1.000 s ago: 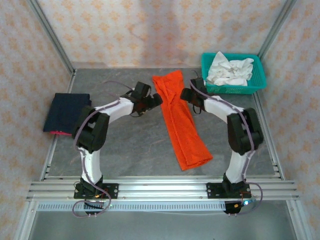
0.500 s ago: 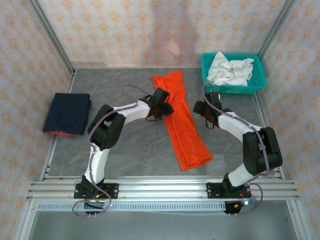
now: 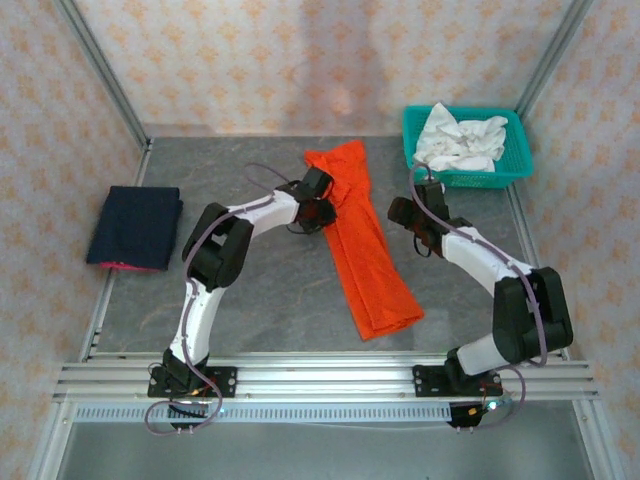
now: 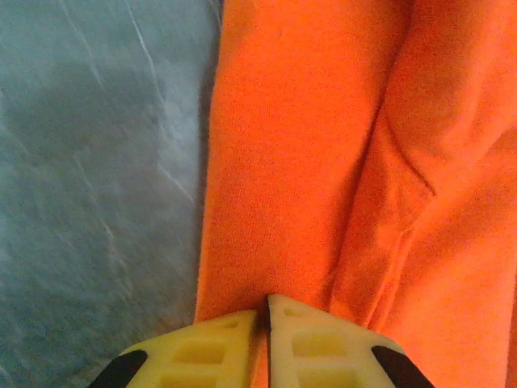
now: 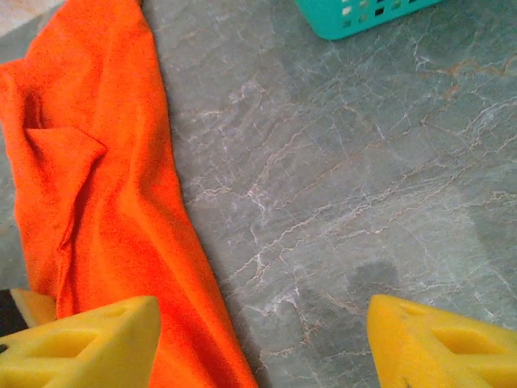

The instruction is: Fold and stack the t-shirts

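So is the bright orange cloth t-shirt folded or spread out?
Folded lengthwise: the orange t-shirt lies as one long narrow strip, creased along its middle.

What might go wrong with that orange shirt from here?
The left gripper is shut at the very edge of the shirt, so the cloth might slip out, or only one layer might lift. The right gripper is open, half over bare table, and might miss the cloth.
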{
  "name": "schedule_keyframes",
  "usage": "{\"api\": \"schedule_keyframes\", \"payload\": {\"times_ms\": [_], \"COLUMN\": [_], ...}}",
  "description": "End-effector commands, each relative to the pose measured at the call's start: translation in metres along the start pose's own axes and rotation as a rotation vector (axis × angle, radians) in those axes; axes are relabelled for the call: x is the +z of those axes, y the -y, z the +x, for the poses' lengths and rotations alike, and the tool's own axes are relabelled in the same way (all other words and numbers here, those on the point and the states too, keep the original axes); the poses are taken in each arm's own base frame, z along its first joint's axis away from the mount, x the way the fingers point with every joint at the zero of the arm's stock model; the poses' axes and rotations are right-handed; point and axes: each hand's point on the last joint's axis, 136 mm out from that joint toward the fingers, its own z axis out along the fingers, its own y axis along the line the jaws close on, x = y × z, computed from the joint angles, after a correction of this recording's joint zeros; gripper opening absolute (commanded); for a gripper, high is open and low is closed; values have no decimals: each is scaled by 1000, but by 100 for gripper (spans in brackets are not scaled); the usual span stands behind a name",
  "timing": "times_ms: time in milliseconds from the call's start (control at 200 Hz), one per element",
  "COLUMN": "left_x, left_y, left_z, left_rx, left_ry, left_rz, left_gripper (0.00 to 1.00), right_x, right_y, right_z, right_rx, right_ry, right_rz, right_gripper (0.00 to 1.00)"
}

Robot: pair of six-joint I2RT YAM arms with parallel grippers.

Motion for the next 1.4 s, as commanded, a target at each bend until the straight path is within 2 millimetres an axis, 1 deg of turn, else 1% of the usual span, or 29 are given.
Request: {"api": "schedule_keyframes", "payload": {"times_ms": [0,95,215,335,470,540,590,645,711,786,831,871,886,961,1046,1081,1176,1236,1311,1391], "left_x": [11,14,15,15,7,-4,-13,-29,-49,-70,-80,-89,-91,-101,-109,-111,-114,-113,-113,-112], "left_y": [-59,-78,-91,-94,-83,-72,-64,-55,-50,-53,-58,-65,-68,-84,-105,-113,-132,-140,-146,-148], "left_z": [-9,-20,-34,-55,-74,-79,-80,-85,-90,-97,-100,-103,-104,-106,-108,-108,-106,-104,-101,-100], "left_rx": [29,29,26,25,43,42,39,37,35,22,5,-14,-22,-62,-95,-107,-136,-149,-159,-164], "left_ry": [-65,-82,-78,-76,-64,-48,-37,-6,41,97,119,140,144,157,167,168,168,162,165,164], "left_rz": [-173,-206,-234,-232,-207,-172,-146,-119,-104,-100,-101,-99,-101,-101,-115,-122,-137,-147,-149,-149], "left_gripper": [15,16,17,18,23,27,34,40,47,53,55,60,60,72,74,74,74,74,74,75], "right_x": [-14,-20,-28,-37,-44,-45,-47,-50,-56,-65,-67,-69,-70,-72,-77,-78,-81,-84,-82,-74], "right_y": [-6,-8,-16,-38,-72,-86,-95,-107,-119,-132,-137,-141,-142,-142,-138,-138,-137,-136,-130,-121], "right_z": [0,9,20,38,68,82,92,104,122,149,163,176,181,206,234,241,254,259,264,265], "right_rx": [-66,-114,-177,-291,-535,-648,-727,-842,-988,-1147,-1223,-1288,-1312,-1424,-1543,-1571,-1608,-1618,-1633,-1673], "right_ry": [-3,-33,-72,-112,-138,-140,-142,-122,-101,-126,-151,-179,-189,-254,-322,-327,-348,-378,-414,-443], "right_rz": [-33,-63,-127,-226,-309,-336,-370,-426,-500,-607,-641,-656,-657,-654,-645,-640,-647,-660,-654,-606], "right_gripper": [68,68,68,70,77,79,79,78,76,74,74,74,74,74,74,74,73,72,71,71]}}
